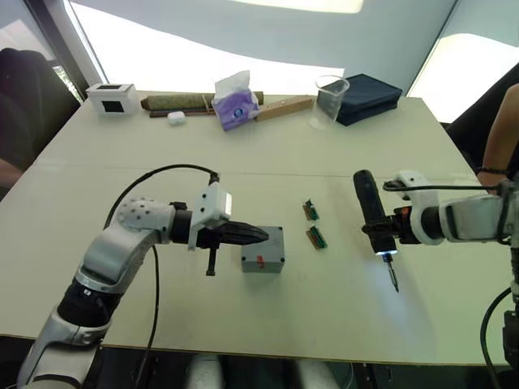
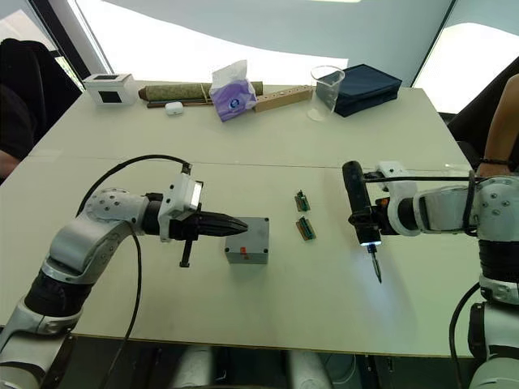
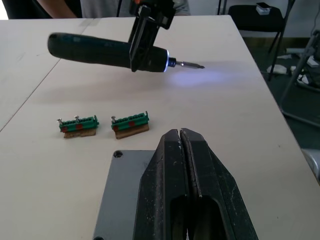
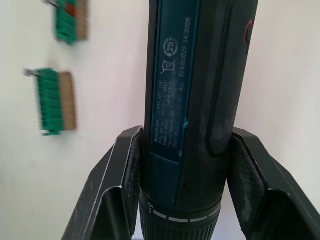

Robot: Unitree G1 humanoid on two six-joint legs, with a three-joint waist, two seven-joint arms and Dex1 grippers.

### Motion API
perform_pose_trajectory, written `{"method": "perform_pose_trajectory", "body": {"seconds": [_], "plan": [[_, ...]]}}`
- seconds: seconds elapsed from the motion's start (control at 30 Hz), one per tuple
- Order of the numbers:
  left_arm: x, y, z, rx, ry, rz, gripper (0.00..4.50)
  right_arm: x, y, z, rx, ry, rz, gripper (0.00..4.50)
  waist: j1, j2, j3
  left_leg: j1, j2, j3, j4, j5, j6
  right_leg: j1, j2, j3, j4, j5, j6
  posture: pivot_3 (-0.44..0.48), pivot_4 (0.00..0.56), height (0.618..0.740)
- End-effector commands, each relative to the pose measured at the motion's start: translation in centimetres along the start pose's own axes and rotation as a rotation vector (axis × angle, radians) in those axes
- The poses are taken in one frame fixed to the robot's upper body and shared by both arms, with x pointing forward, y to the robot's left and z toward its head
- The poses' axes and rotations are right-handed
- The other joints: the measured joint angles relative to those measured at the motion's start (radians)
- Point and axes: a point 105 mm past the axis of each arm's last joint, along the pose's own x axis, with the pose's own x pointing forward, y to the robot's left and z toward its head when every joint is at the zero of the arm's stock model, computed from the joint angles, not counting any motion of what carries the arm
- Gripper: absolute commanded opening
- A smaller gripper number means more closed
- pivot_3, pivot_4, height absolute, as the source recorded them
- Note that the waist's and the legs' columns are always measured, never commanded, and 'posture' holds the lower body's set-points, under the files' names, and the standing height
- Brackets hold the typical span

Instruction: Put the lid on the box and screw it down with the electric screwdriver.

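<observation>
Right gripper [image 2: 366,223] clamping electric screwdriver [image 2: 357,207], left gripper [image 1: 258,236] closed, seemingly over lid [image 1: 264,248].

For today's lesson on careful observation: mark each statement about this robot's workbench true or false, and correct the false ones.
1. The right gripper holds the electric screwdriver. True.
2. The screwdriver's bit is already driven into a corner of the lid. False: the tool is held off to the side, its bit pointing at bare table, well apart from the lid.
3. The left gripper is shut, its fingers over the lid. True.
4. The lid lies on the table beside the box. False: it sits on top of the box.
5. Two small green circuit boards lie between the box and the screwdriver. True.
6. The light near the screwdriver's tip is off. False: it glows.
</observation>
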Motion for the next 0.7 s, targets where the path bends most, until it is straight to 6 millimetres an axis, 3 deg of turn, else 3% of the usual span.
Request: {"method": "perform_pose_trajectory", "body": {"seconds": [0.03,0.3,0.37,0.4,0.53,0.7], "plan": [[-0.4,-0.1,1.3,0.048,-0.024,0.009,0.00,-0.4,-0.2,0.7,0.013,-0.022,-0.019,1.90,0.001,0.000,0.000,0.000,0.000,0.000,0.000,0.000,0.000,0.000,0.000,0.000,0.000,0.000,0.000,0.000,0.150,0.721],[-0.8,-0.6,1.6,0.002,-0.045,0.025,0.00,0.8,0.1,0.7,0.033,-0.013,-0.033,1.90,-0.002,0.000,0.000,0.000,0.000,-0.001,0.000,0.000,0.000,0.000,0.000,-0.001,0.000,0.000,0.000,0.000,0.150,0.721],[-0.9,-0.8,1.2,-0.008,-0.032,0.033,0.00,0.7,0.3,1.1,0.034,-0.037,-0.026,2.83,-0.003,0.000,0.000,0.000,0.000,0.000,0.000,0.000,0.000,0.000,0.000,0.000,0.000,0.000,0.000,0.000,0.150,0.721],[-1.0,-0.9,1.1,-0.023,-0.031,0.039,0.00,0.3,0.4,1.4,0.027,-0.053,-0.026,3.00,-0.004,0.000,0.000,0.000,0.000,0.000,0.000,0.000,0.000,0.000,0.000,-0.001,0.000,0.000,0.000,0.000,0.150,0.721],[-1.6,-0.7,0.1,-0.040,0.018,0.085,0.00,-3.1,0.7,3.9,-0.043,-0.183,-0.027,4.45,0.001,0.003,0.002,0.000,0.000,0.000,0.000,0.000,0.000,0.000,0.000,-0.001,0.000,0.000,0.000,0.000,0.150,0.721],[-3.5,0.0,-1.6,-0.052,0.115,0.163,0.00,-5.3,4.0,5.5,-0.267,-0.322,0.025,4.45,0.003,0.002,0.002,0.000,0.000,-0.001,0.000,0.000,0.000,0.000,0.000,-0.001,0.000,0.000,0.000,0.000,0.150,0.721]]}}
